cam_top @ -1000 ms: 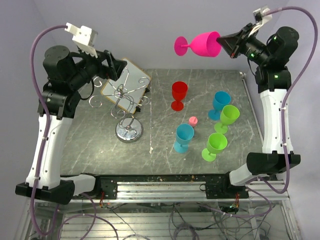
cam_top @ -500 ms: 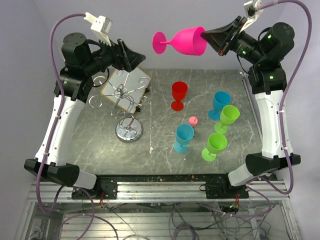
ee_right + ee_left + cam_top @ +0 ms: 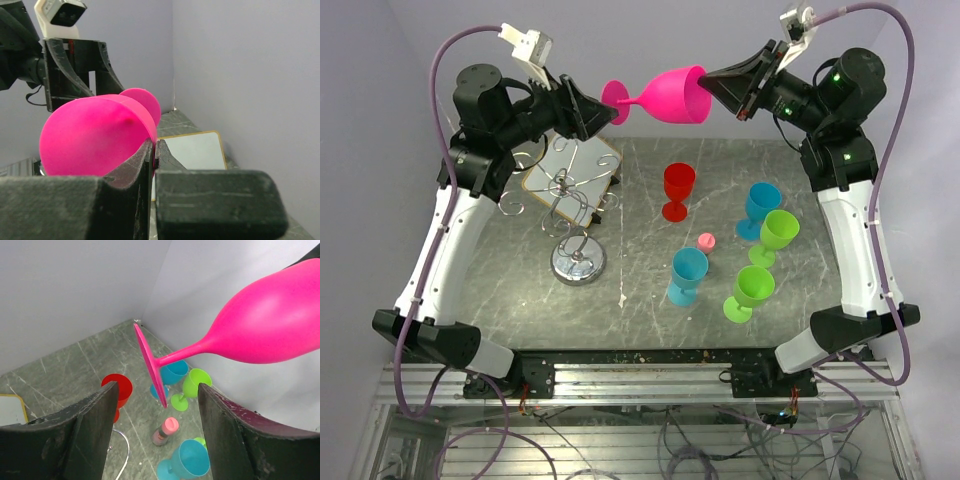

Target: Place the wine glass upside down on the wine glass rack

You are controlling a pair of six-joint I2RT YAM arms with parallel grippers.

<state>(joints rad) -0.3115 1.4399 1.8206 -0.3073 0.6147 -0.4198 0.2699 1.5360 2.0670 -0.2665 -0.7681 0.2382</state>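
Note:
The pink wine glass (image 3: pixel 668 97) hangs sideways high over the table's back, its foot (image 3: pixel 615 103) pointing left. My right gripper (image 3: pixel 712 88) is shut on the glass rim (image 3: pixel 150 131), one finger inside the bowl and one outside. My left gripper (image 3: pixel 596 110) is open at the foot. In the left wrist view the foot (image 3: pixel 150 365) shows edge-on, its lower tip just between the fingers (image 3: pixel 95 425), touching neither. The silver wine glass rack (image 3: pixel 570 200) stands below on its disc base (image 3: pixel 578 262), with no glass on its hooks.
A white wooden-framed board (image 3: pixel 575 160) leans behind the rack. A red glass (image 3: pixel 678 190), two blue glasses (image 3: pixel 761 208) (image 3: pixel 687 275), two green glasses (image 3: pixel 778 235) (image 3: pixel 752 290) and a small pink-capped bottle (image 3: pixel 706 242) stand right of the rack.
My right arm has carried the pink glass leftward. My left arm has risen and reached right until its fingers flank the foot, and its jaws have narrowed a little.

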